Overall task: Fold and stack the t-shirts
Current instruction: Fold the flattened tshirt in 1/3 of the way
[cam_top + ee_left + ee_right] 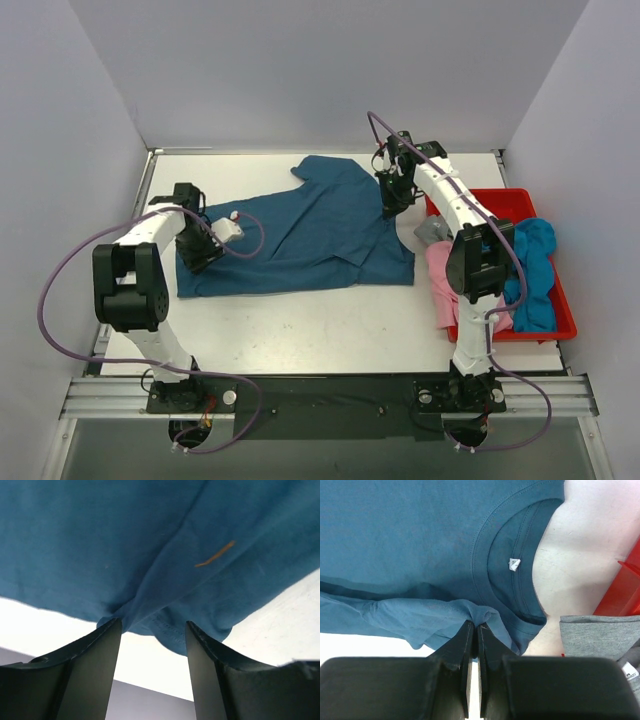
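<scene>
Right gripper [474, 626] jaws pinched shut, left gripper [153, 625] jaws seemingly apart.

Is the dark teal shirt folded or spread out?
Partly folded: the teal shirt lies flat across the table, near side folded in, far sleeve still out.

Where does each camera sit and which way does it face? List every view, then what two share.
Top external: above and behind the arm bases, looking down on the table, both arms, the dark teal t-shirt and red tray.
Left wrist: on the left gripper, facing the shirt's edge between its spread fingers.
Right wrist: on the right gripper, facing the collar; fingers pinch cloth.
Shared: both wrist views show that teal shirt.
</scene>
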`<state>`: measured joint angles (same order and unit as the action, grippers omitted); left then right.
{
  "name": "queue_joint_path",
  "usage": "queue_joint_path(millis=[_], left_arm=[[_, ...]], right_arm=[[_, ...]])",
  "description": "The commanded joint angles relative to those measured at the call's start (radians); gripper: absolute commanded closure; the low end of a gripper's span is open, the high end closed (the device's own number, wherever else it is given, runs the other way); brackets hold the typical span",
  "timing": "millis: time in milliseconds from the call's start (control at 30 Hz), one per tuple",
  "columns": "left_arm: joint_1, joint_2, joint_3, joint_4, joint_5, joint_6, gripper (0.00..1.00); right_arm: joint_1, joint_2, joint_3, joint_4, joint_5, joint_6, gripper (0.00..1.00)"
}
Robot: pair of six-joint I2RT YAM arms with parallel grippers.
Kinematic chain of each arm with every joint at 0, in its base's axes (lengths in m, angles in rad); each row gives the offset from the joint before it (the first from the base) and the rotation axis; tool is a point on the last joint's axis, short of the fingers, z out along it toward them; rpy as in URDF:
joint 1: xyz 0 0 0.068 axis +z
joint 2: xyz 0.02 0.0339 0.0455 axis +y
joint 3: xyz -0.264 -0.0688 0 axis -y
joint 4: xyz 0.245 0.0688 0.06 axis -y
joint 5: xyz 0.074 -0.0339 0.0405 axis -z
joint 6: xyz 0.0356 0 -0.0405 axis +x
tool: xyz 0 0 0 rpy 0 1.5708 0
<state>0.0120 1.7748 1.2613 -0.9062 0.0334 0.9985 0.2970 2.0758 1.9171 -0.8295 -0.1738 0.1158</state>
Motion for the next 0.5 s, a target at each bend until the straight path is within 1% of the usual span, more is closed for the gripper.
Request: queue_joint_path(millis=[0,33,67,133,233,267,300,333,367,400,433,467], left_arm=[[-0.003,-0.029,-0.033,-0.016,0.083,0.331,0.36],[-0.003,-0.012,-0.036,-0.001,0.054,0.344,0.36],[-0.003,-0.003,-0.037,0.054,0.042,0.342,0.36],[-0.003,0.031,-0.016,0.11,0.008,0.322,0.36],[-0.003,0.074,0.029,0.118,-0.001,0.281,0.4],[-0.003,0.08,0.032,0.118,0.0,0.278,0.46],[-0.003,0.084,0.026,0.127,-0.007,0.278,0.5],[-0.003,0.089,0.023,0.131,-0.018,0.278,0.58],[-0.003,0.095,0.013,0.128,-0.024,0.276,0.62],[-0.003,0.098,0.013,0.112,-0.024,0.278,0.7],[-0.001,0.103,0.007,0.084,-0.024,0.281,0.75],[-0.001,0.104,0.001,0.079,-0.024,0.281,0.93]], right_arm=[[-0.007,-0.003,0.002,-0.016,-0.012,0.024,1.0],[-0.006,-0.006,-0.001,-0.014,-0.012,0.024,1.0],[-0.007,-0.008,-0.004,-0.016,-0.013,0.024,1.0],[-0.007,-0.016,-0.013,-0.014,-0.019,0.022,1.0],[-0.007,-0.028,-0.026,-0.014,-0.023,0.021,1.0],[-0.007,-0.029,-0.033,-0.013,-0.021,0.019,1.0],[-0.007,-0.031,-0.035,-0.011,-0.02,0.018,1.0],[-0.01,-0.031,-0.038,-0.011,-0.015,0.016,1.0],[-0.013,-0.029,-0.036,-0.01,-0.012,0.015,1.0],[-0.015,-0.029,-0.035,-0.011,-0.007,0.019,1.0],[-0.021,-0.028,-0.03,-0.01,-0.006,0.024,1.0],[-0.025,-0.028,-0.026,-0.005,-0.006,0.033,1.0]])
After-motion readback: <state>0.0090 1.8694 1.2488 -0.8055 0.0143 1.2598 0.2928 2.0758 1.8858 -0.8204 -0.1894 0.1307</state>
